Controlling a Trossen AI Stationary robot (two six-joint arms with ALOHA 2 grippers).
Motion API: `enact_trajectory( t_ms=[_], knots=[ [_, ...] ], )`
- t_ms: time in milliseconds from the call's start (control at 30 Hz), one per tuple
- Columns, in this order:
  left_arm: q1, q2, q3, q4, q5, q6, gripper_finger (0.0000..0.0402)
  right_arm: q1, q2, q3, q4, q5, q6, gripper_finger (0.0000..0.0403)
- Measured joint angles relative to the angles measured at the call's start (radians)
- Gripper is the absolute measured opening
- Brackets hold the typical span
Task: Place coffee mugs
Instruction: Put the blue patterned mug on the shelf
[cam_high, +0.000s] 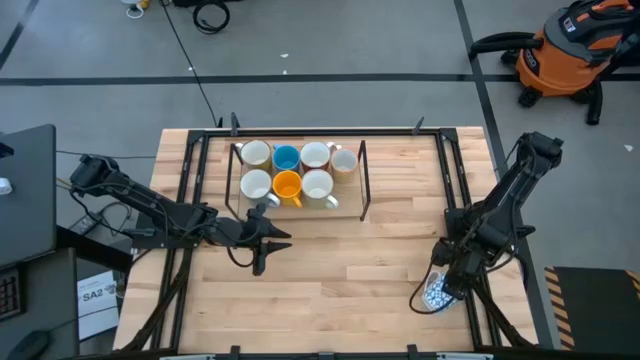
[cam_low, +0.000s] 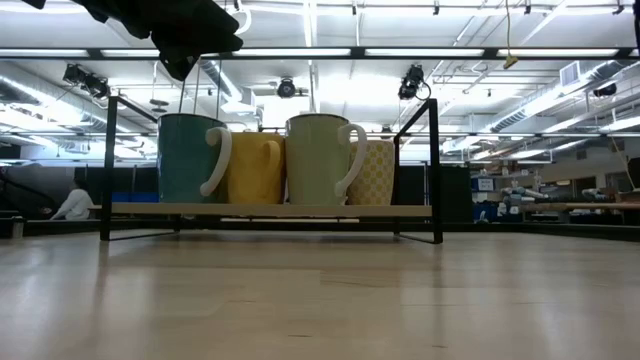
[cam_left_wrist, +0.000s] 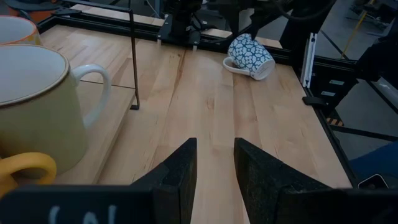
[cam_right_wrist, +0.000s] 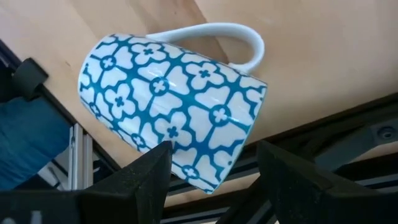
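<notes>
A blue-and-white patterned mug (cam_right_wrist: 174, 106) lies on its side on the wood near the table's right near corner (cam_high: 436, 296), handle (cam_right_wrist: 211, 34) level with the table. My right gripper (cam_right_wrist: 211, 171) hangs over it, pointing steeply down and open. Its fingers stand on either side of the mug's wide end, and no touch shows. Several mugs, white, blue (cam_high: 286, 157) and orange-yellow (cam_high: 287, 186), stand upright on a wooden tray (cam_high: 300, 212) at the far middle. My left gripper (cam_left_wrist: 214, 162) hovers open just in front of the tray (cam_high: 265, 240), holding nothing.
A black wire frame (cam_low: 435, 170) rises around the tray. Black rails (cam_high: 455, 170) run along the table's left and right sides. Bare wood (cam_high: 340, 270) lies between the tray and the near edge. An orange vacuum (cam_high: 560, 55) stands on the floor beyond the table.
</notes>
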Motion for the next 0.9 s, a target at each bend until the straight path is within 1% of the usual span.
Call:
enact_trajectory(
  t_ms=[533, 633, 733, 900],
  knots=[
    [0.0, 0.0, 0.0, 0.0, 0.0, 0.0, 0.0112, 0.0, 0.019, 0.0, 0.1, 0.01, 0.001, 0.024],
    [0.0, 0.0, 0.0, 0.0, 0.0, 0.0, 0.0112, 0.0, 0.019, 0.0, 0.124, 0.028, 0.0, 0.024],
    [0.0, 0.0, 0.0, 0.0, 0.0, 0.0, 0.0112, 0.0, 0.019, 0.0, 0.129, 0.045, 0.0, 0.024],
    [0.0, 0.0, 0.0, 0.0, 0.0, 0.0, 0.0112, 0.0, 0.019, -0.001, 0.129, 0.045, 0.0, 0.024]
  ],
)
